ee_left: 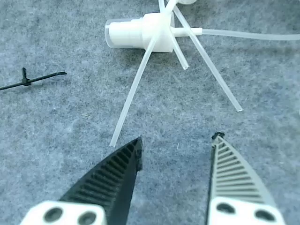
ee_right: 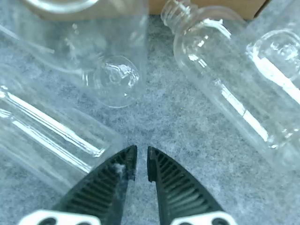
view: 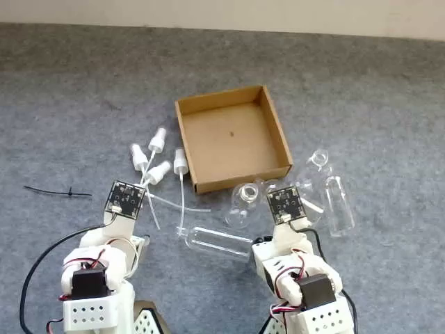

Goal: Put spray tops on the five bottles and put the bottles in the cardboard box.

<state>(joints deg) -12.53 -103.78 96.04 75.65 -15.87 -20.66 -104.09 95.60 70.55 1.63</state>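
Note:
My left gripper (ee_left: pixel 177 140) stands open over the grey carpet, nothing between its fingers, a short way from a white spray top (ee_left: pixel 140 32) with crossed dip tubes. Several spray tops (view: pixel 158 172) lie left of the open cardboard box (view: pixel 243 178). My right gripper (ee_right: pixel 140 151) is shut on nothing, its tips on the carpet between clear bottles: one lying with its neck toward the box (ee_right: pixel 225 84), one seen base-on (ee_right: pixel 112 75), one lying alongside (ee_right: pixel 51 136). Capless clear bottles lie near the box's front right corner (view: pixel 339 205) and between the arms (view: pixel 219 240).
A black zip tie (view: pixel 59 191) lies on the carpet at the left, also near the left gripper (ee_left: pixel 28 80). The box holds nothing. Open carpet stretches behind and to both sides of the box.

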